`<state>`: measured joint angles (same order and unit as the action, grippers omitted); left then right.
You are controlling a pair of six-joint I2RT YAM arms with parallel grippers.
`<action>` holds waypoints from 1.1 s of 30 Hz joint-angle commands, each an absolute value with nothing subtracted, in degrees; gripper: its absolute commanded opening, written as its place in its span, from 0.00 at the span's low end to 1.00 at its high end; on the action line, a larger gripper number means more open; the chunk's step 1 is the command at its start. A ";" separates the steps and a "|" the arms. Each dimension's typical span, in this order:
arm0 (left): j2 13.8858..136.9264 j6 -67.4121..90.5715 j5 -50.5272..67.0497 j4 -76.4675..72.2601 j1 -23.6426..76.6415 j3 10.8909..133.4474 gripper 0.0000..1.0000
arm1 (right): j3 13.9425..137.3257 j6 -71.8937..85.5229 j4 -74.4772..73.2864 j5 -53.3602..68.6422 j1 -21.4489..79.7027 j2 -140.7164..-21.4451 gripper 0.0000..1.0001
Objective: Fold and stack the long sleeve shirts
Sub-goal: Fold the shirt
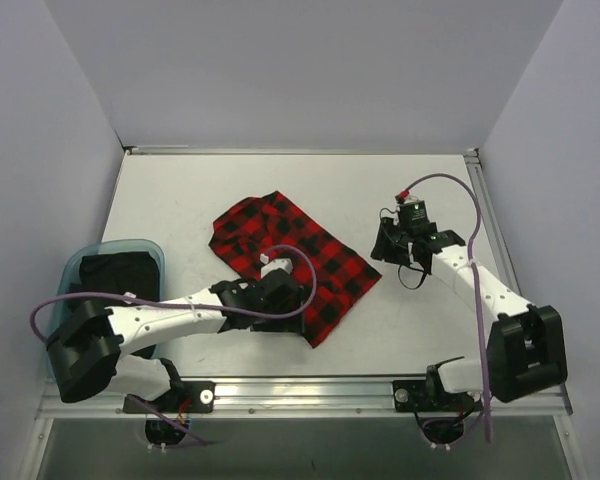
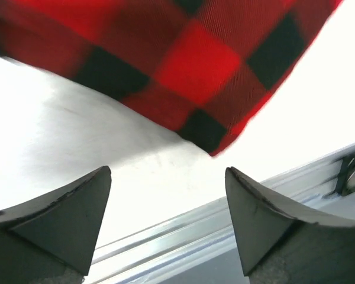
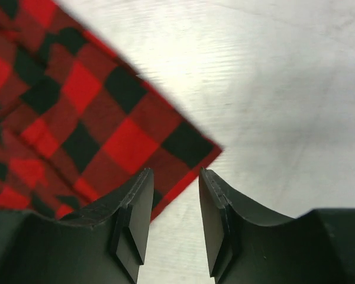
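Left tool (image 2: 167, 174): spread wide, nothing between the fingers (image 2: 77, 207). It hangs low over the table (image 1: 180, 200). The shirt (image 1: 330, 265) lies just ahead of it, and one red-and-black corner points back toward the gap. That corner is not touching either finger. Bare table shows under the tool, and the metal rail (image 2: 183, 225) at the table edge runs right below the fingertips. From the top view this tool sits at the shirt's near-left edge, partly over the cloth.

Right tool (image 3: 173, 177): fingers only narrowly parted, with a clear slit between them. Nothing is pinched as far as the pictures show. The shirt's edge runs on a slant under the left finger, and a strip of it shows through the slit. Its corner ends just ahead and to the right of the tool. Only bare table lies to the right of the tool. From the top view this tool is just off the shirt's right corner.

The shirt is folded into a rough rectangle, lying flat and skewed on the table between the two tools.

A blue bin (image 1: 80, 265) sits well to the left of the left tool, at the table's left edge, with dark cloth (image 1: 115, 272) inside.
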<state>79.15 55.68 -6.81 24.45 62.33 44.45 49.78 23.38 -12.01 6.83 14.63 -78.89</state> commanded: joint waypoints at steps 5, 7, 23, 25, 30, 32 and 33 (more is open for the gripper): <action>74.00 42.99 -9.41 31.82 44.41 54.22 0.87 | 49.93 29.69 -15.39 7.82 26.97 -73.56 0.37; 76.89 40.71 -8.53 31.38 38.60 57.11 0.85 | 49.40 31.28 -14.16 7.48 30.84 -74.09 0.38; 99.67 48.77 -4.93 16.88 27.95 55.74 0.68 | 45.35 30.85 -7.56 2.99 35.26 -89.73 0.36; 98.97 52.45 -2.91 15.04 28.56 51.45 0.66 | 45.26 28.41 -7.65 2.46 33.15 -90.26 0.35; 94.32 56.68 -2.54 11.25 35.40 45.89 0.65 | 46.58 21.37 -8.52 3.34 23.67 -89.56 0.36; 92.21 57.30 -3.16 11.16 38.57 44.92 0.66 | 48.07 17.86 -10.36 5.01 22.77 -87.38 0.36; 90.28 57.74 -3.69 11.25 39.80 44.74 0.66 | 49.29 16.62 -10.98 5.44 22.76 -86.32 0.36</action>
<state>92.42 54.26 -5.69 8.75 35.48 47.66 46.59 23.66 -6.24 6.76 23.75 -89.12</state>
